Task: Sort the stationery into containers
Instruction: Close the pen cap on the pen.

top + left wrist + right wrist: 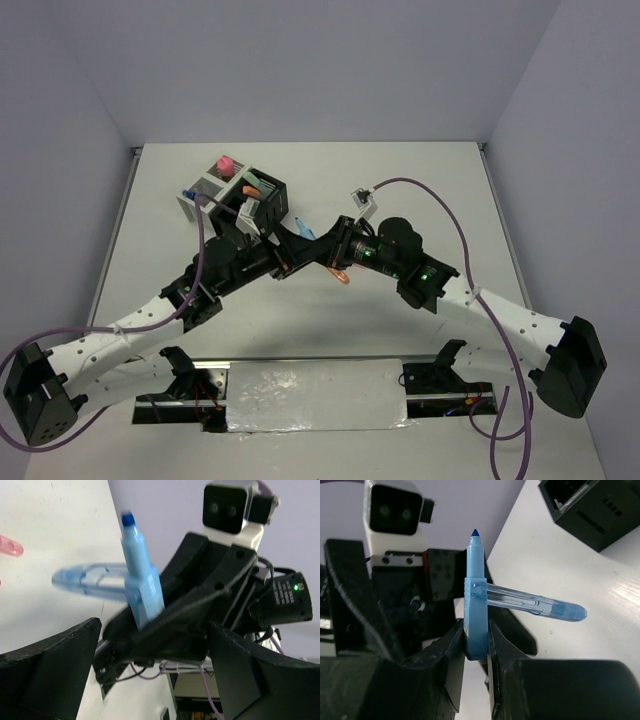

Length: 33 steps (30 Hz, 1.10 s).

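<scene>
The blue marker (475,605) is clamped roughly level, tip to the back, between the closed fingers of the right gripper (477,647). In the top view it is held at mid-frame, just lower right of the containers (272,200). The left gripper (150,680) is spread fully wide facing it, with nothing gripped.

Bright, even light; blue marker (142,585) slightly blurred.

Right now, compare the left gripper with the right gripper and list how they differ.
The left gripper has its fingers spread wide; the right gripper has its fingers drawn in narrow. The left gripper holds nothing, while the right gripper clamps the blue marker by its rear body. Both have black fingers and face each other closely above the table.
</scene>
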Each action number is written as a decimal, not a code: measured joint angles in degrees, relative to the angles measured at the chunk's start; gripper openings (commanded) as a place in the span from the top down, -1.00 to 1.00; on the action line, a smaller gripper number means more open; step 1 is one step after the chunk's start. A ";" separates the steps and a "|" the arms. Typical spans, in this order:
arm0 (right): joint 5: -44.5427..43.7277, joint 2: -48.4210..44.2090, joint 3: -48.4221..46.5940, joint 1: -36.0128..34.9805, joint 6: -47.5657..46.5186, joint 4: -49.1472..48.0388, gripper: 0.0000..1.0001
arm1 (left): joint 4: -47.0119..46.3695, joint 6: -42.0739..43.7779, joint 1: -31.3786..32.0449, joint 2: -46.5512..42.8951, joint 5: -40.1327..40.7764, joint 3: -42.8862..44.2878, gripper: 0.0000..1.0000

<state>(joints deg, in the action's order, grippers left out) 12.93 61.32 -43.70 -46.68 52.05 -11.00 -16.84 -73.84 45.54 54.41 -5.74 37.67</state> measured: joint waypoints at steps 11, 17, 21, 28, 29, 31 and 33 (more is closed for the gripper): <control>1.90 -4.20 2.25 -2.12 2.69 -3.91 1.00 | -7.85 1.60 1.09 -2.58 4.61 -3.17 -0.99; 3.23 -6.69 3.65 -3.10 3.04 -4.33 1.00 | -9.55 1.95 0.33 -5.03 10.12 -3.61 -0.99; 3.58 -6.73 4.31 -3.78 3.45 -4.46 1.00 | -10.51 3.06 0.33 -6.64 11.98 -3.61 -0.98; 3.74 -6.75 4.48 -4.96 3.61 -4.17 1.00 | -10.25 5.09 0.33 -6.84 12.96 -3.58 -0.75; 3.67 -6.80 4.48 -5.09 3.58 -4.02 1.00 | -9.99 5.64 0.33 -7.04 13.16 -3.58 -0.62; 3.34 -7.13 4.48 -5.22 3.58 -3.58 1.00 | -9.55 6.56 0.35 -7.65 13.51 -3.58 -0.47; 3.19 -7.61 4.48 -5.25 3.58 -3.34 1.00 | -8.98 7.65 0.33 -8.41 13.99 -3.58 -0.30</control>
<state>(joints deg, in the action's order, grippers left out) 16.12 53.71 -39.22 -51.92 55.64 -14.35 -25.82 -66.19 45.87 46.00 8.25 34.09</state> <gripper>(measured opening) 0.273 0.708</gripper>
